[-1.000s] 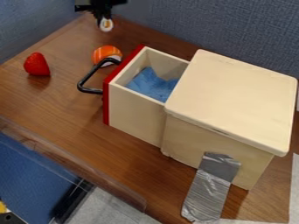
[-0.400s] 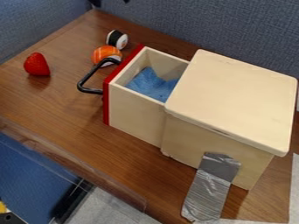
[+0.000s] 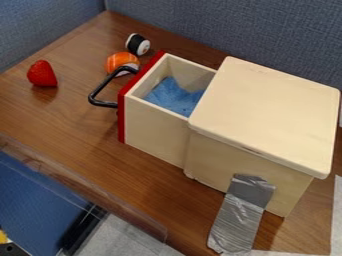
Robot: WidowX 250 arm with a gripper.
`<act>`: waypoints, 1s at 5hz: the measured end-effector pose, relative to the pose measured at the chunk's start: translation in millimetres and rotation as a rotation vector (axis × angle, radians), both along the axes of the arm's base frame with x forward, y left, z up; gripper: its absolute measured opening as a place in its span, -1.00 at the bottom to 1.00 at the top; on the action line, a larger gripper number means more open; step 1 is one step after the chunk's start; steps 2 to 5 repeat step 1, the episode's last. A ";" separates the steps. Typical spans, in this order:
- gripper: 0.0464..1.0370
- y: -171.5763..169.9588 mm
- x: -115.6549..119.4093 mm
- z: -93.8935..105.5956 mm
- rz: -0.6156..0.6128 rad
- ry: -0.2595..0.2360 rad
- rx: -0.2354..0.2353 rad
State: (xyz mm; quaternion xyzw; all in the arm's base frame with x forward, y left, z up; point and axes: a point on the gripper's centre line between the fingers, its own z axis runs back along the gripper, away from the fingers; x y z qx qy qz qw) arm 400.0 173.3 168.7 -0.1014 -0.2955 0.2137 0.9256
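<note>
Tool: whether it is apart, together or clamped on something, I cannot tell, nor how far it is from the roll.
Roll: a small, round black-and-white toy roll [image 3: 137, 44] lies on the far left part of the table, tipped so that a white end with a dark centre faces right.
Orange piece: an orange toy piece with pale stripes and a white underside [image 3: 121, 62] sits just nearer than the roll, close by the drawer's handle; it may be toy sushi, though the handle partly hides it.
Strawberry: a red toy strawberry [image 3: 42, 74] stands farther left, well apart from the drawer.
Drawer: a pale wooden drawer with a red front [image 3: 155, 127] and a bent black handle [image 3: 97, 95] is pulled out toward the left; a crumpled blue cloth [image 3: 175, 98] lies inside.
Box: a pale wooden box with a flat, rounded-corner lid [image 3: 267, 112] stands at the right, with silver tape [image 3: 239, 215] running from its near side down to the table.
Table: brown wood-grain table [image 3: 60, 117], with a clear strip [image 3: 87, 192] along its near left edge.
Room: blue-grey fabric panels [image 3: 234, 25] rise behind and at the far left.
</note>
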 end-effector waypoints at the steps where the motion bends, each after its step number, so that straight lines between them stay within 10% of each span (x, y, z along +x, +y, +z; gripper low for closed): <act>1: 0.93 -1.7 -27.7 -5.2 -0.057 0.169 -0.045; 5: 0.93 -1.7 -27.7 -5.2 -0.057 0.169 -0.045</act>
